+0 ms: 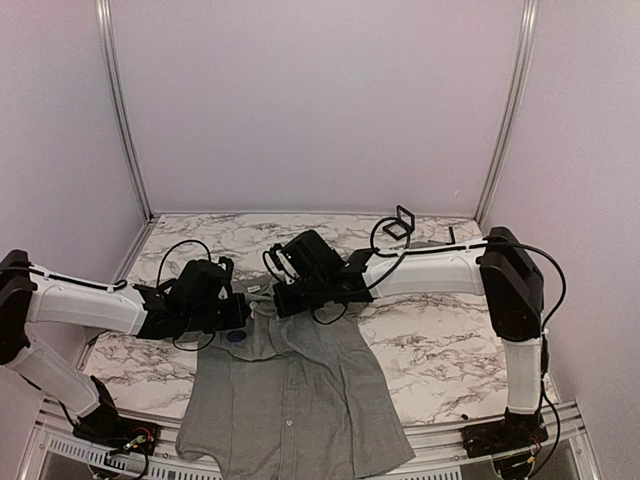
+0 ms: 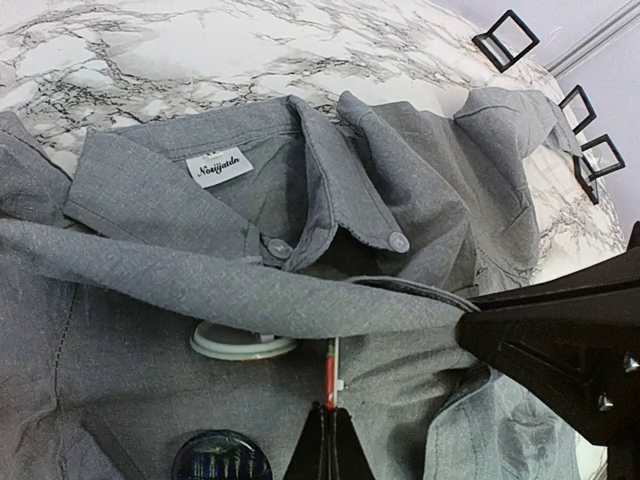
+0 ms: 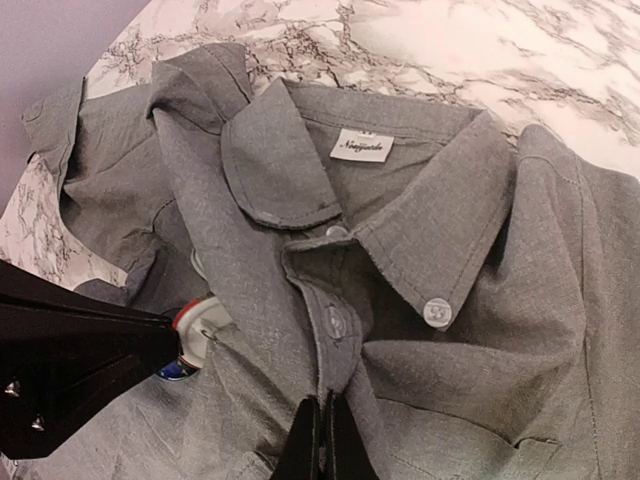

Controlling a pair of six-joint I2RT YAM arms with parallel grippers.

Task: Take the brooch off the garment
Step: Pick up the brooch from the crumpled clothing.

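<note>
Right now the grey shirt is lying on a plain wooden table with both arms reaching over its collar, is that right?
Not quite: the table is white marble-patterned with dark veins, not plain wood, as the top external view shows. The grey shirt does lie on it, with the left arm and right arm both reaching over its collar.

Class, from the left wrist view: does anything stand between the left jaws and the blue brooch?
Nothing visible does. The blue brooch lies uncovered on the grey shirt, just beside the left gripper, its jaws shut. A cloth fold crosses farther up, partly covering a white disc, not the brooch.
</note>
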